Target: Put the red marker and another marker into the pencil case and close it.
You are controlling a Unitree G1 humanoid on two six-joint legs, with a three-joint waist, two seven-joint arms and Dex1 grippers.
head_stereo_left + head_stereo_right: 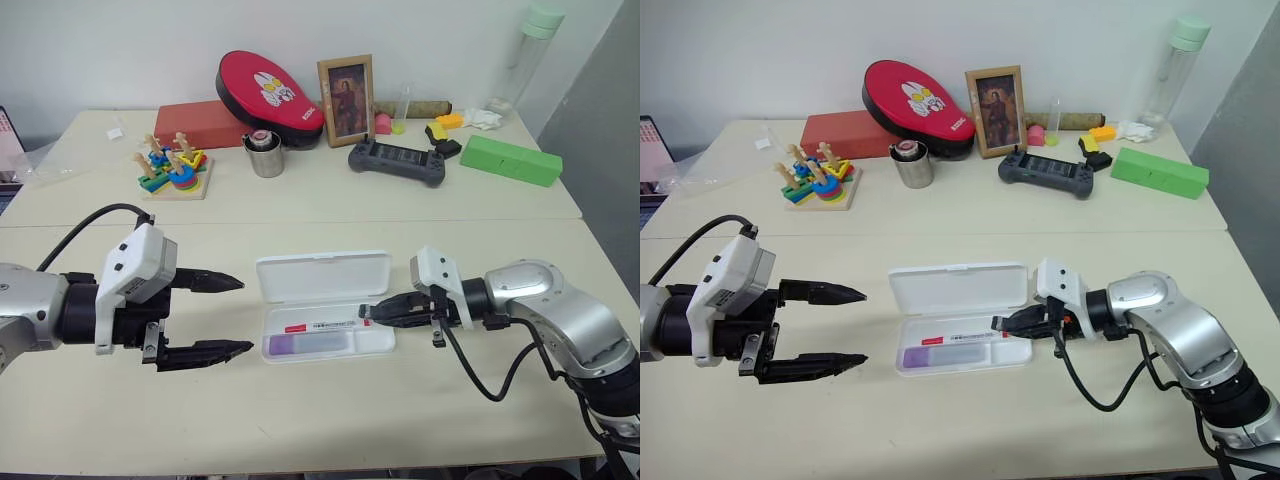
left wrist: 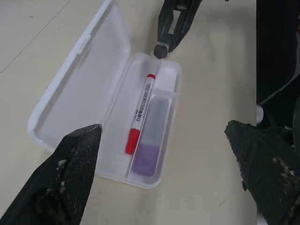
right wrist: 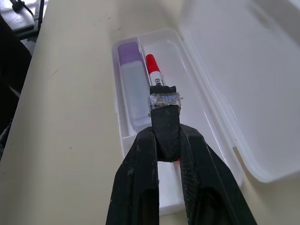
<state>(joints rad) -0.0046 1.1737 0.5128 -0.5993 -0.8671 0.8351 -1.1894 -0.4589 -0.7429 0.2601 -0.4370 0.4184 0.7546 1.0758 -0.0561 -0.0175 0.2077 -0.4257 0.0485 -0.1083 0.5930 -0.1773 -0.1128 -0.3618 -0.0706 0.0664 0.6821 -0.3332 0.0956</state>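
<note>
The pencil case (image 1: 322,276) lies open on the table between my two grippers, with its lid folded back. In its tray the red marker (image 2: 140,111) lies beside another marker (image 2: 153,136), a thick lilac one nearer the front edge. My right gripper (image 1: 368,313) hovers at the case's right end, over the tray, shut on a small black-and-grey piece (image 3: 164,101). My left gripper (image 1: 245,315) is open just left of the case, fingers spread wide and apart from it.
Along the back stand a ring stacking toy (image 1: 172,170), a metal cup (image 1: 266,155), a red pad (image 1: 270,95), a picture frame (image 1: 346,100), a game controller (image 1: 397,162) and a green block (image 1: 510,160). Bare tabletop surrounds the case.
</note>
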